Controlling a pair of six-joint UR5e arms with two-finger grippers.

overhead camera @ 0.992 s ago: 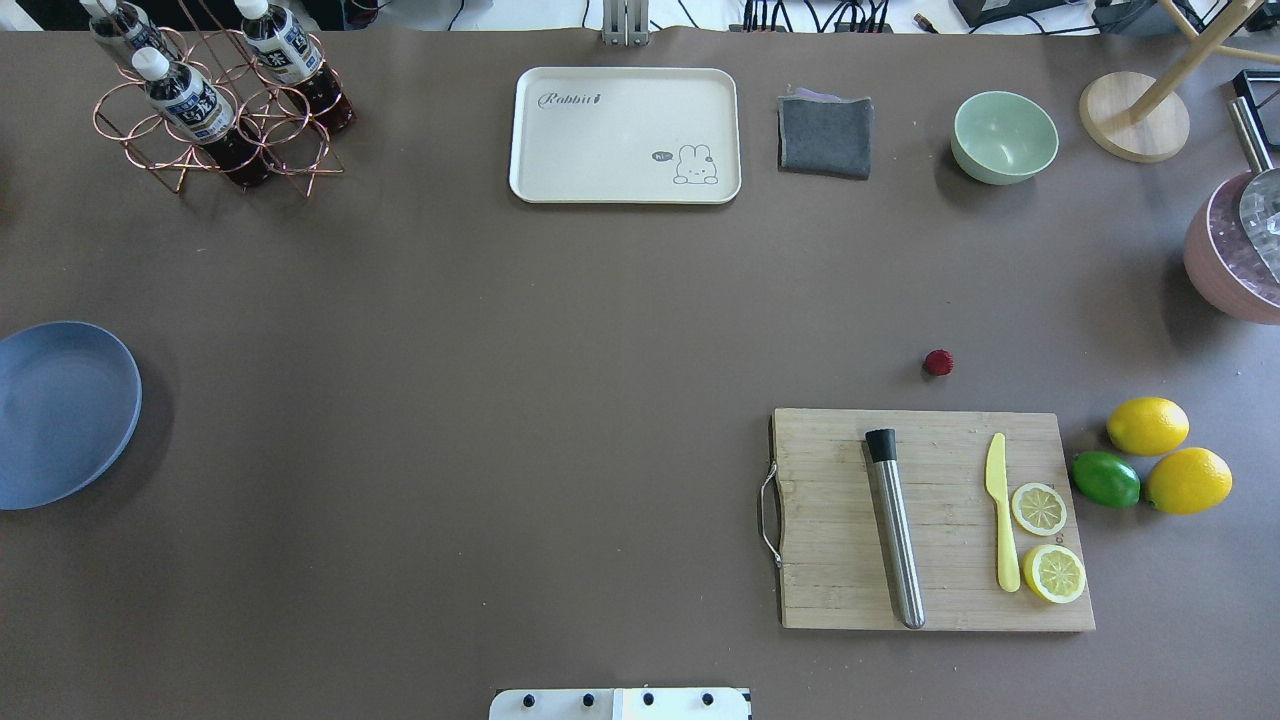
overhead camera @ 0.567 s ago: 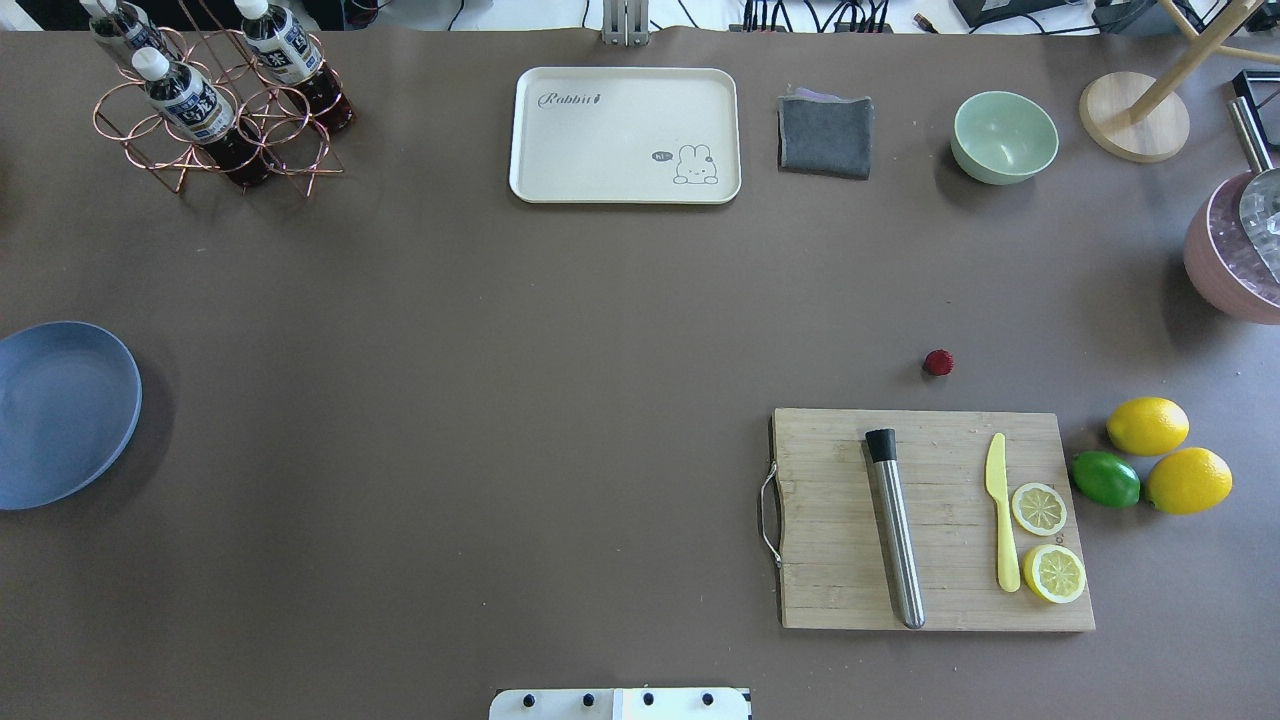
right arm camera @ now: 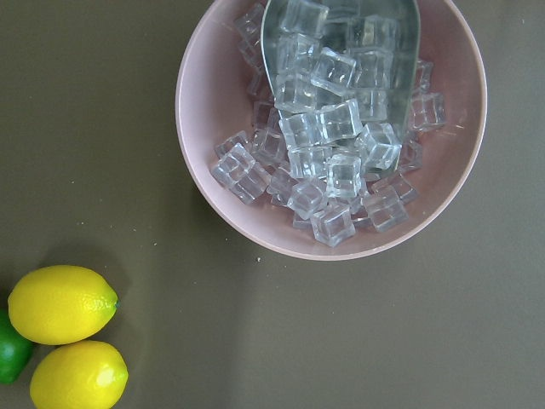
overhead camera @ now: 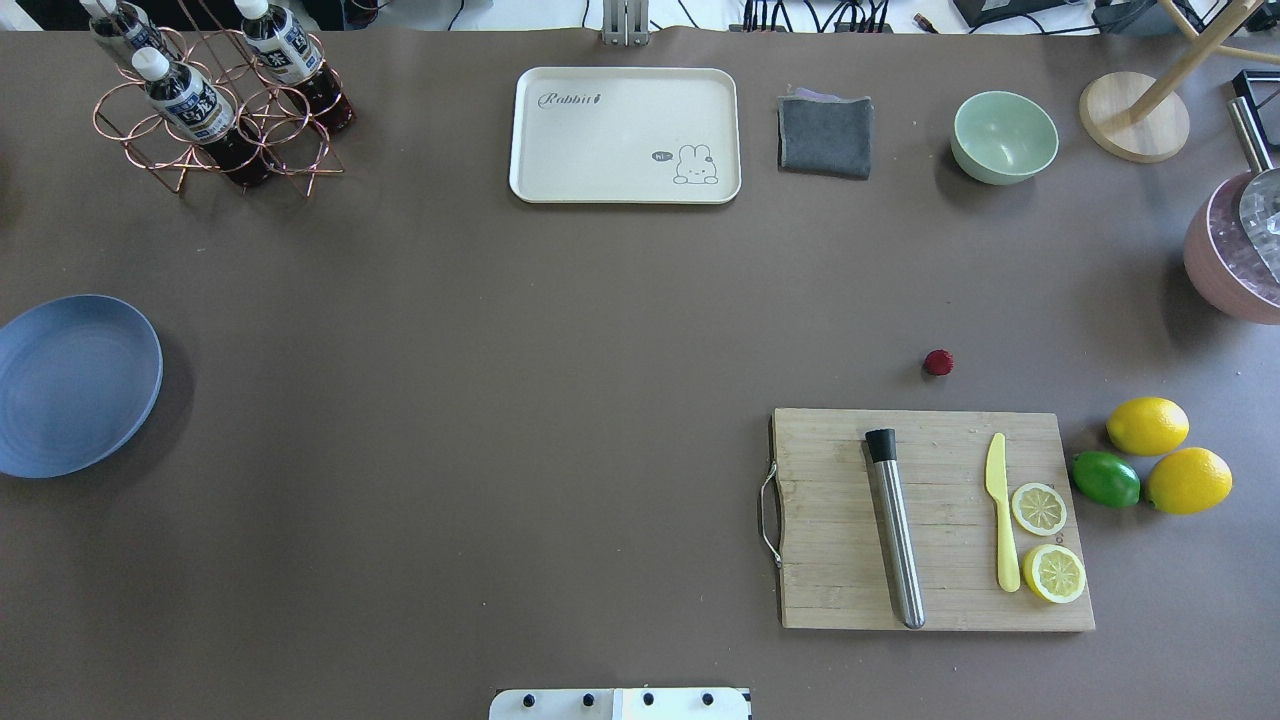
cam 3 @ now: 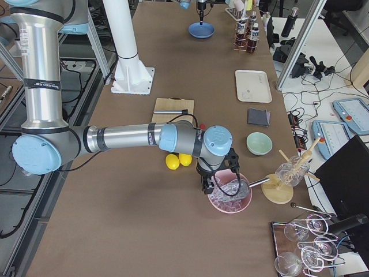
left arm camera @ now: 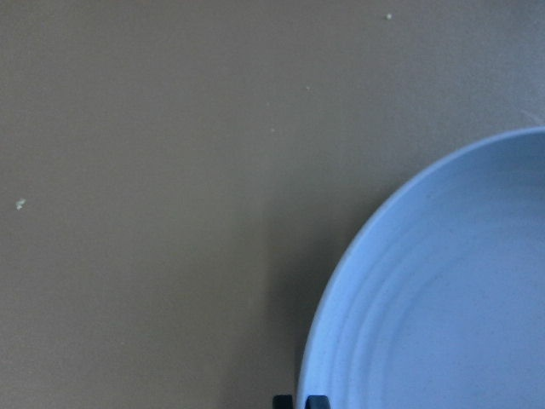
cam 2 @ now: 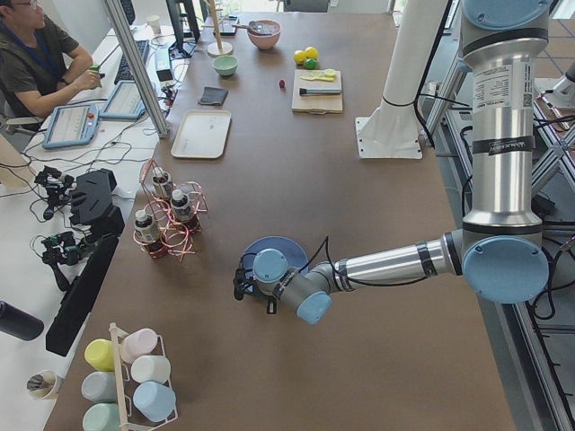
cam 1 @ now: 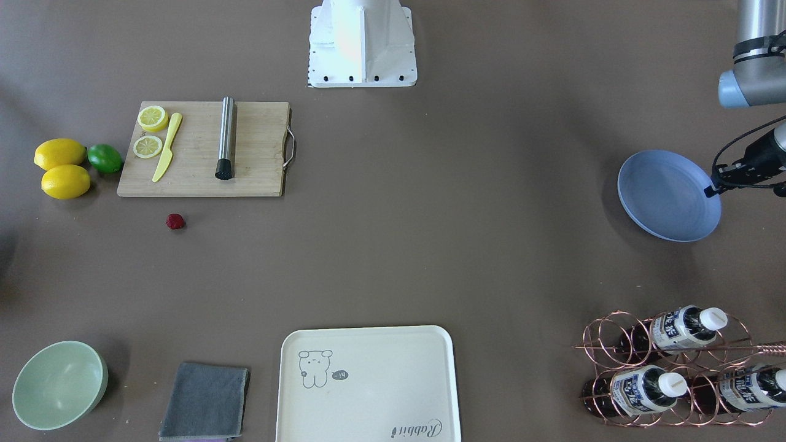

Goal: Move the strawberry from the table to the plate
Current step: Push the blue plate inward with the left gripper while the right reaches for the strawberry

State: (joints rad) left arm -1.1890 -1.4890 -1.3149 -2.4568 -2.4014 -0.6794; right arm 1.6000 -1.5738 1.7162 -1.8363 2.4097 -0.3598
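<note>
The strawberry (overhead camera: pixel 938 362), small and dark red, lies on the table (overhead camera: pixel 520 380) just beyond the cutting board, also seen in the front view (cam 1: pixel 175 221). Far to the left sits the blue-lavender plate (overhead camera: pixel 75 385). My left gripper (cam 1: pixel 715 187) is at the plate's (cam 1: pixel 666 196) outer rim. In the left wrist view its two fingertips (left arm camera: pixel 283 400) stand close together on the rim of the plate (left arm camera: pixel 443 290), shut on it. My right gripper (cam 3: pixel 209 186) hovers over the pink ice bowl, well away from the strawberry. I cannot tell whether it is open or shut.
A cutting board (overhead camera: pixel 930 520) holds a metal muddler, a yellow knife and lemon slices. Two lemons (overhead camera: pixel 1148 425) and a lime lie to its right. The pink ice bowl (right arm camera: pixel 332 128), green bowl (overhead camera: pixel 1003 137), grey cloth (overhead camera: pixel 825 135), cream tray (overhead camera: pixel 625 135) and bottle rack (overhead camera: pixel 215 100) line the far side.
The plate has slid away from the robot and slightly toward the table's middle. The strawberry and everything else stayed put.
</note>
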